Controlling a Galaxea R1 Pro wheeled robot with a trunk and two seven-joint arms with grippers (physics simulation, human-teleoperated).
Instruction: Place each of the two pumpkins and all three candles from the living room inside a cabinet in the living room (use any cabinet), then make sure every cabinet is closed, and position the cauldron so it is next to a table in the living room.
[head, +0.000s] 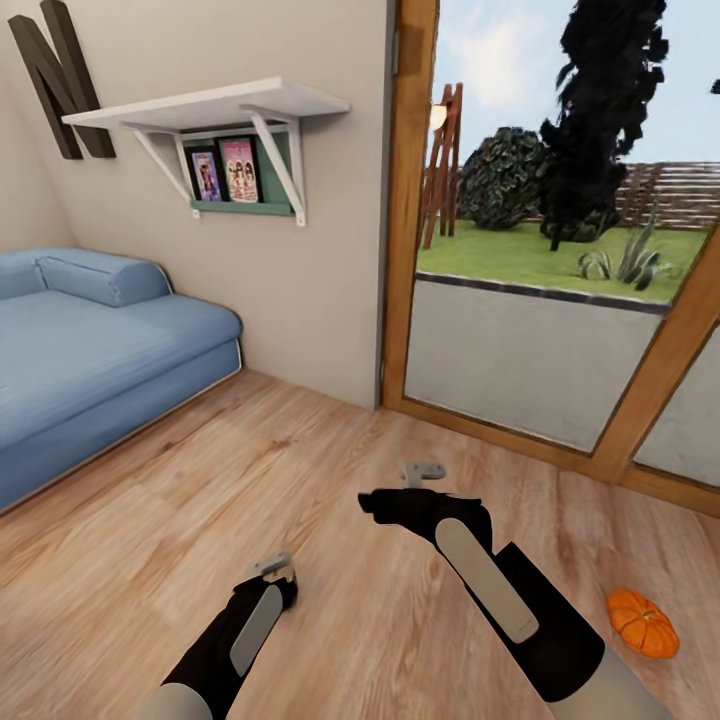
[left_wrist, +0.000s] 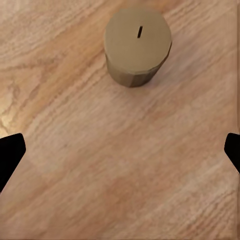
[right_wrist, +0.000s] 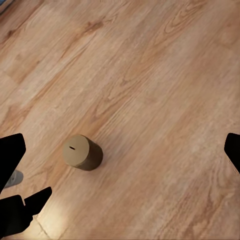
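With my left gripper (left_wrist: 120, 150) spread wide and holding nothing, a candle (left_wrist: 138, 46) stands upright on the wooden floor (left_wrist: 120, 175) just ahead of my fingertips (left_wrist: 10, 152). My right gripper (right_wrist: 120, 155) is likewise parted and empty, hovering to the right of that same candle (right_wrist: 82, 152). Off to my right a pumpkin (head: 642, 623) lies on the floor (head: 330, 590), near the glass door (head: 540, 380); the blue sofa (head: 90, 350) sits at my left.

Around the candle (left_wrist: 138, 46): bare floor (left_wrist: 120, 165) on every side you see.
Left gripper (left_wrist: 120, 150) above: jaws wide, apparently nothing between.
Sofa (head: 90, 350): well aside.
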